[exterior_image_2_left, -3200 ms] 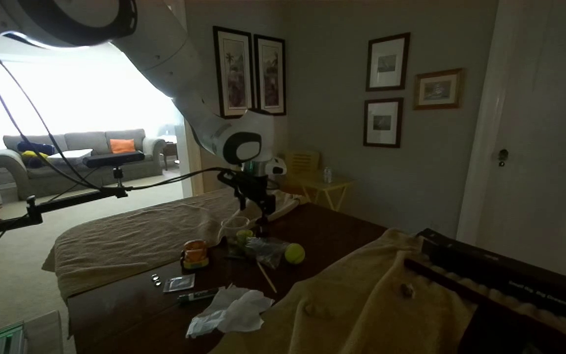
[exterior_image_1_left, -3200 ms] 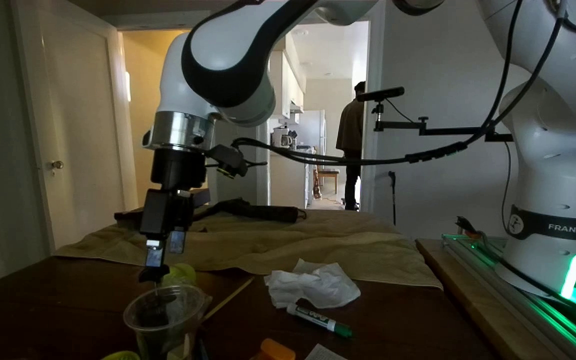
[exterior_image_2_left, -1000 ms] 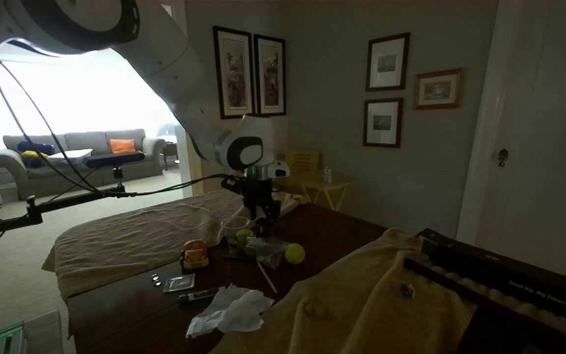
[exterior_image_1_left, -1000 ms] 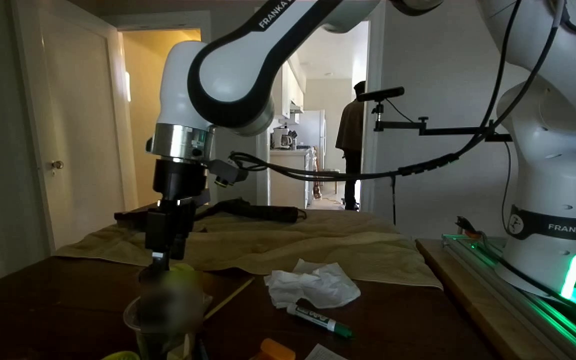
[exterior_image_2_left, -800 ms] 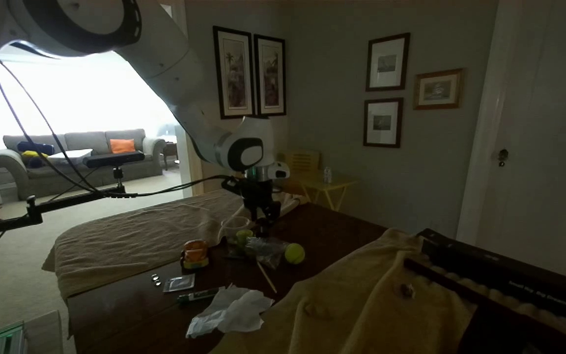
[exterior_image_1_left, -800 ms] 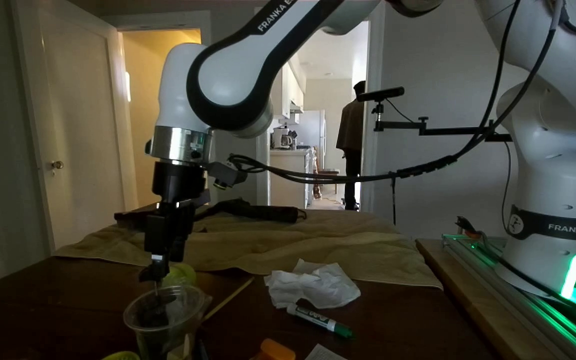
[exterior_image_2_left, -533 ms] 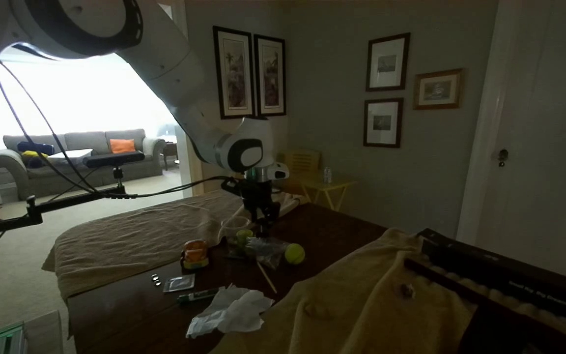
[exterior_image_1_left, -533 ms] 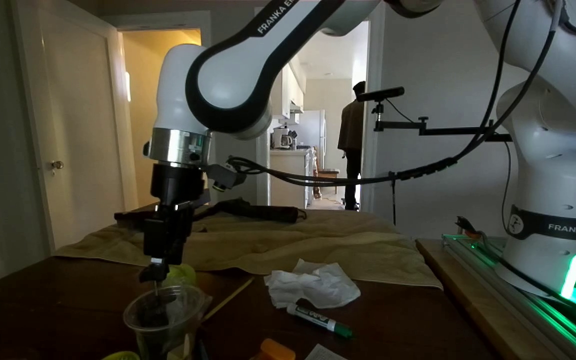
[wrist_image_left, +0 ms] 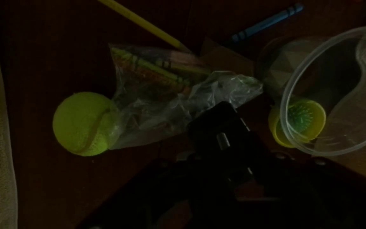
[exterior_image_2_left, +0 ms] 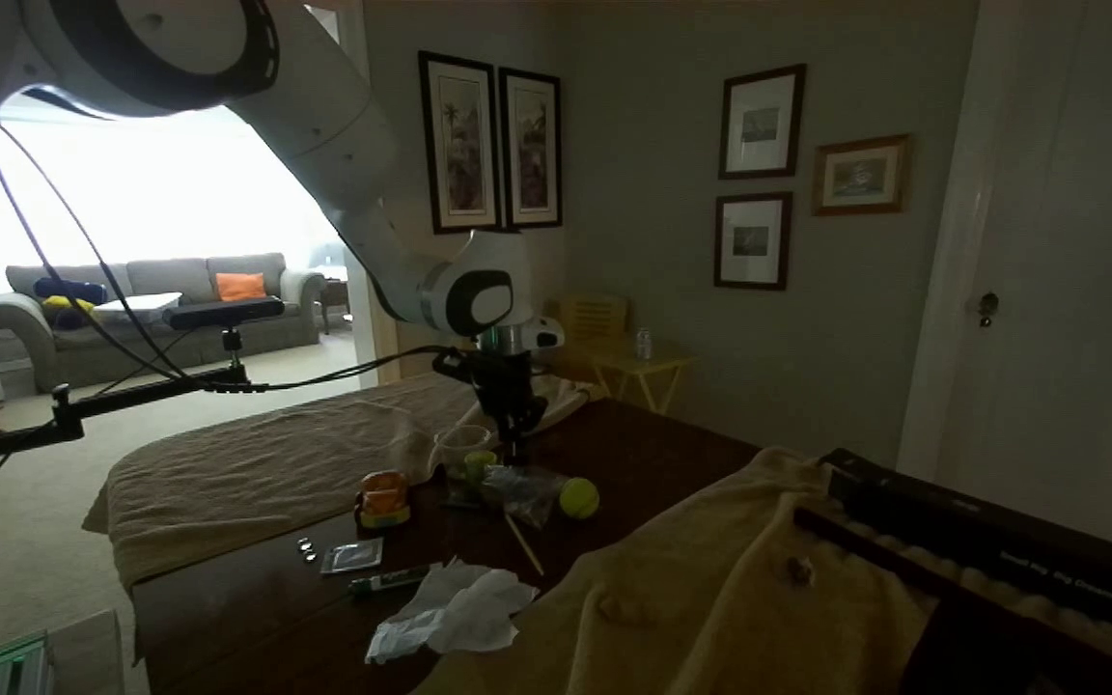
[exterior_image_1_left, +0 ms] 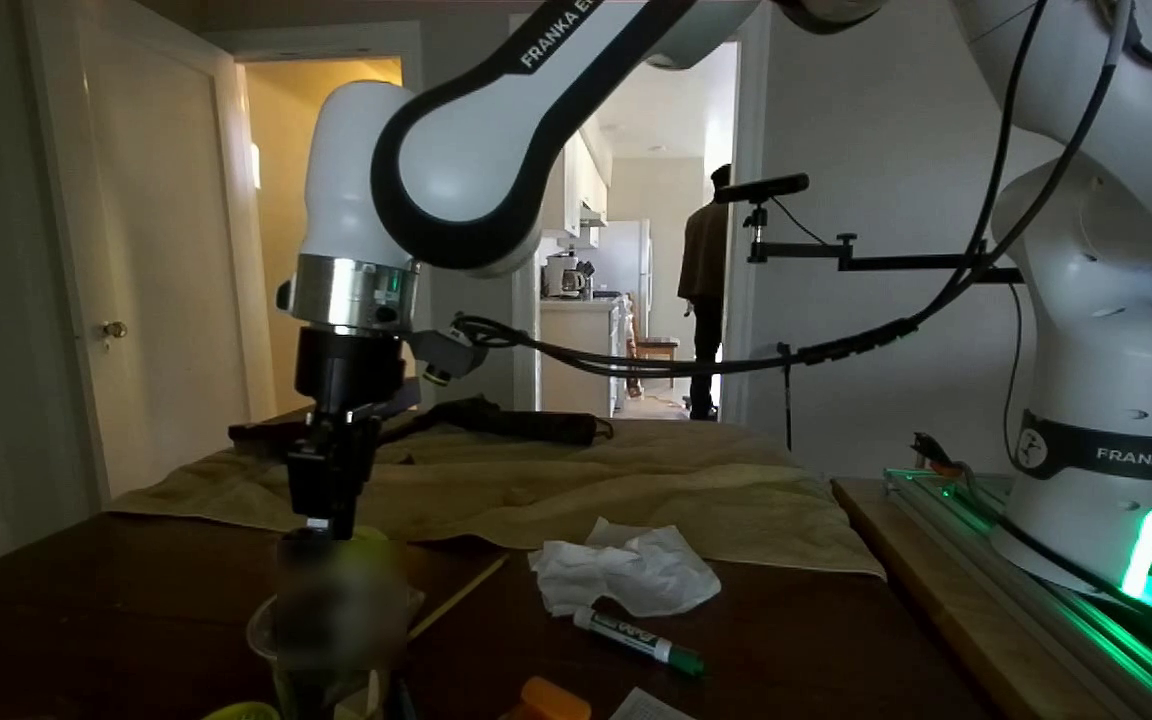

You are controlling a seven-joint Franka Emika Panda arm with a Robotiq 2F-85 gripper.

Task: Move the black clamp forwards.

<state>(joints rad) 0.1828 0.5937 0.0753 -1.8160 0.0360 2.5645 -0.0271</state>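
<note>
The black clamp (wrist_image_left: pixel 222 127) stands on the dark table, tilted in the wrist view, with its end pointing toward a plastic bag. My gripper (wrist_image_left: pixel 237 156) is low over it, one finger coming in at each side. Clamp and fingers merge into one dark shape, so whether the pads press on it is unclear. In an exterior view the gripper (exterior_image_2_left: pixel 515 428) looks narrowed directly above the clamp (exterior_image_2_left: pixel 514 451). In an exterior view the gripper (exterior_image_1_left: pixel 328 530) reaches down to the clamp's top (exterior_image_1_left: pixel 304 550); a blurred patch and the clear bowl in front hide its lower part.
Close beside the clamp stand a clear plastic bowl (wrist_image_left: pixel 289 95) and a yellow cup (wrist_image_left: pixel 319 119). The plastic bag (wrist_image_left: pixel 145 117) with crayons and a yellow-green ball (wrist_image_left: pixel 81 124) lie on its other side. A pencil (wrist_image_left: pixel 138 22), crumpled tissue (exterior_image_1_left: pixel 626 570) and marker (exterior_image_1_left: pixel 636 640) lie nearby.
Compared with about three seconds ago, my gripper has come down onto the clamp. Over the last half second its fingers have drawn closer together and the wrist has shifted slightly. The clamp shows no clear movement.
</note>
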